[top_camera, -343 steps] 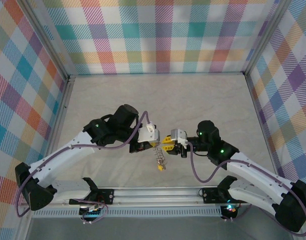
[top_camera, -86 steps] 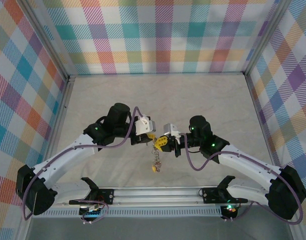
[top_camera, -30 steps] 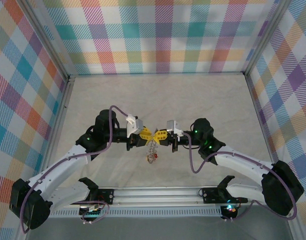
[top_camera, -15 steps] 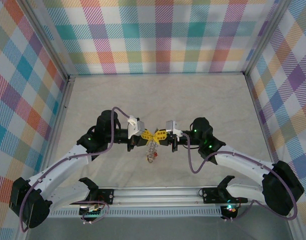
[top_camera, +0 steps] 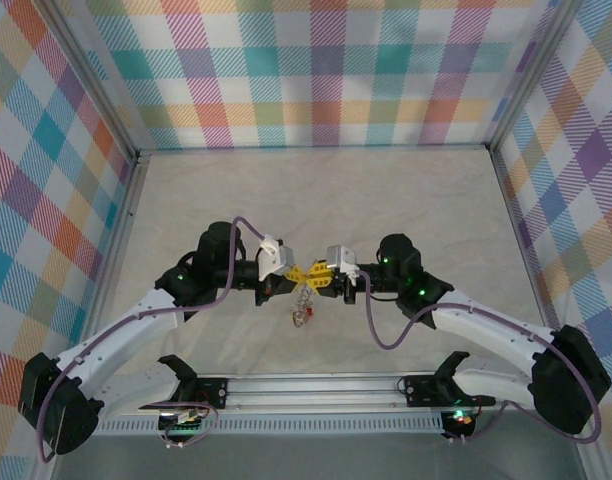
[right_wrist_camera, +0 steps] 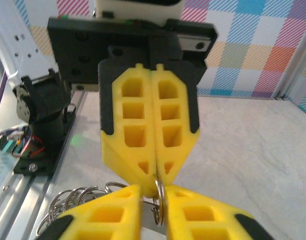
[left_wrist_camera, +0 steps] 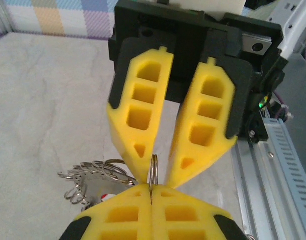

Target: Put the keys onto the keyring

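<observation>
The left pincer [left_wrist_camera: 152, 196] is now clamped shut on the keyring [left_wrist_camera: 154, 170], which has been released by the right pincer [left_wrist_camera: 157, 176], opened narrowly opposite the left pincer. The keys [left_wrist_camera: 90, 180] hang just beside the left pincer. A handover is judged complete.

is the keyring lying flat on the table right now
No, the keyring stands on edge, pinched between the shut fingers of the left gripper and held up off the table.

Left pincer [left_wrist_camera: 152, 189] fingers matt yellow plastic — slightly grainy, keyring [left_wrist_camera: 153, 169] bright polished metal, keys [left_wrist_camera: 94, 191] glossy silver metal, table [left_wrist_camera: 38, 100] smooth, marbled, matt — pale
</observation>
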Robot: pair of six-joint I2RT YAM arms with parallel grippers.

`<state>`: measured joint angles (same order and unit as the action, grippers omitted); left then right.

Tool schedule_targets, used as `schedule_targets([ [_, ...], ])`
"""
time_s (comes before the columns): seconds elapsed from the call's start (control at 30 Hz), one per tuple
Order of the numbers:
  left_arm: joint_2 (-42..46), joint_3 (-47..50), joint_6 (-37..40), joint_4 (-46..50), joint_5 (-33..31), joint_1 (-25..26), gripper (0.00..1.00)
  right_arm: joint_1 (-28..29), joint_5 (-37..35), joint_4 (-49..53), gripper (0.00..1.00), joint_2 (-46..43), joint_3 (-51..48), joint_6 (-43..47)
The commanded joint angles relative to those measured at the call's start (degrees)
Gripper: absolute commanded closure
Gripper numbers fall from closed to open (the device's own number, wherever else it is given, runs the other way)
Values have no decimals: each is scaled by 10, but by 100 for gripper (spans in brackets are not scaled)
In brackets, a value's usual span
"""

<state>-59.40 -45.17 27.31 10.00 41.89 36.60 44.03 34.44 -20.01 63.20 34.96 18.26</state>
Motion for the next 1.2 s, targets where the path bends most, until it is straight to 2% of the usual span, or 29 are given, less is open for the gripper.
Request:
schedule_targets([
  [0.0, -7, -62, 55, 53, 6, 11, 100, 8, 2, 101, 77, -15, 41, 59],
  [0.17, -24, -121, 132, 179, -38, 25, 100, 8, -44, 143, 74, -36, 49, 62],
  [0.3, -47, -176, 170, 265, -72, 41, 100, 8, -49, 177, 73, -46, 62, 75],
  [0.43, -51, -190, 175, 284, -72, 43, 100, 8, -52, 171, 75, -40, 62, 70],
  [0.57, -67, -222, 180, 332, -81, 44, 100, 9, -32, 175, 82, -34, 83, 62],
  [0.8, -75, -234, 161, 334, -105, 44, 100, 9, 6, 200, 74, -35, 91, 78],
  [0.9, -83, -246, 165, 350, -116, 44, 100, 9, 1, 213, 73, -31, 92, 78],
  [1.17, -95, -262, 172, 364, -76, 44, 100, 10, 24, 178, 74, 2, 105, 54],
])
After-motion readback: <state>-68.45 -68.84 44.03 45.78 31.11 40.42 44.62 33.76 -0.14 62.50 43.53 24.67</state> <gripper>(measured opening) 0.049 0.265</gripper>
